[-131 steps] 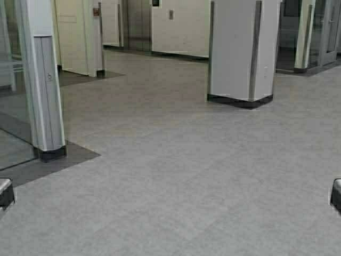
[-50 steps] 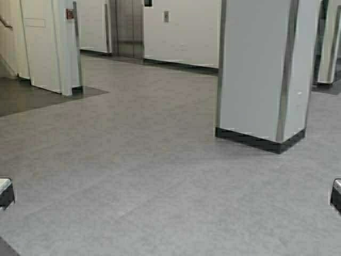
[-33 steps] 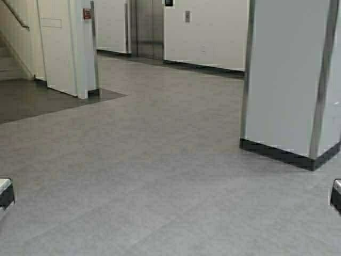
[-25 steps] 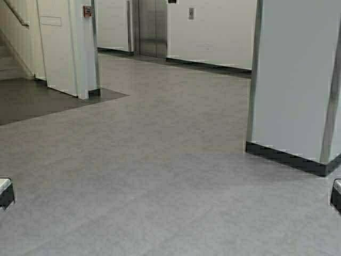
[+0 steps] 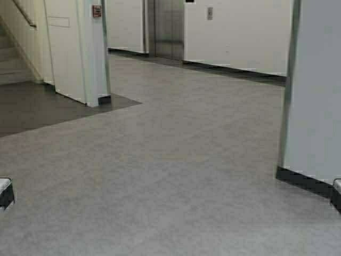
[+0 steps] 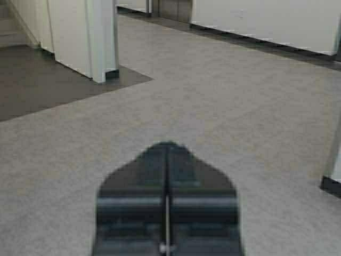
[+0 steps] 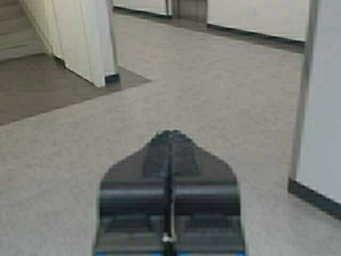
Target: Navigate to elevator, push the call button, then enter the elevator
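The elevator, with brushed steel doors, stands at the far end of the hall, top centre in the high view; its foot shows in the left wrist view and the right wrist view. The call button is a small silver plate on the cream wall just right of the doors. My left gripper is shut and empty, parked low at the left edge. My right gripper is shut and empty, parked low at the right edge.
A wide white pillar with a black base stands close on the right. A white wall end with a red fire alarm stands at left, with stairs and dark flooring beyond. Grey floor runs to the elevator.
The robot has driven forward and turned left: the pillar has slid to the right edge, the elevator and call button have shifted right, and stairs have come into view. The arms have not moved.
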You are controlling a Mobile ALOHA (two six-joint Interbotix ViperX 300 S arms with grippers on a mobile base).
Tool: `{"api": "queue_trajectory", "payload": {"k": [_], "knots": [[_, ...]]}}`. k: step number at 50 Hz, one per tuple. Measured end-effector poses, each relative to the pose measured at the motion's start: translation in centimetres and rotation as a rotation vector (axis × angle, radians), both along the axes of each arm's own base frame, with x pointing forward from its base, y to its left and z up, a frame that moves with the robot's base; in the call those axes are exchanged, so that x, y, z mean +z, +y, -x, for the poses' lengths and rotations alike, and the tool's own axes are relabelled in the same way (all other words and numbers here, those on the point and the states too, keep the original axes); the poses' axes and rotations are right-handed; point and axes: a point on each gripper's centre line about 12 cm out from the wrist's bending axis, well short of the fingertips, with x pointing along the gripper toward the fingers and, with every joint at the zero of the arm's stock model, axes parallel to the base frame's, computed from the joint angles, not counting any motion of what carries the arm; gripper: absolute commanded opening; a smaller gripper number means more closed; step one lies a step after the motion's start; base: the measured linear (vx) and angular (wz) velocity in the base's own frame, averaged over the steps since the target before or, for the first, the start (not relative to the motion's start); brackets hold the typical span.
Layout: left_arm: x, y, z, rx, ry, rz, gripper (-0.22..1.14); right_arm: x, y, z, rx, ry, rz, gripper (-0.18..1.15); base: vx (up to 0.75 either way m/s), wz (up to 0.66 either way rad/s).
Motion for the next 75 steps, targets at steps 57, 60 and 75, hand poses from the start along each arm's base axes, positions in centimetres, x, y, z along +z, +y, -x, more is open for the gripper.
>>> {"api": "queue_trajectory", "payload": {"k": [57, 60, 75], "knots": [[-0.9, 0.0, -1.0, 0.0, 0.055, -0.002, 0.02, -0.7, 0.0, 0.2, 0.0, 0.015, 0.006, 0.05, 0.89, 0.05], [-0.8, 0.0, -1.0, 0.0, 0.051, -0.002, 0.02, -0.8, 0.0, 0.2, 0.0, 0.017, 0.003, 0.05, 0.88, -0.08], [-0.5, 0.0, -0.9, 0.0, 0.038, -0.003, 0.02, -0.4, 0.0, 0.1, 0.0, 0.009, 0.002, 0.05, 0.89, -0.1]]}}
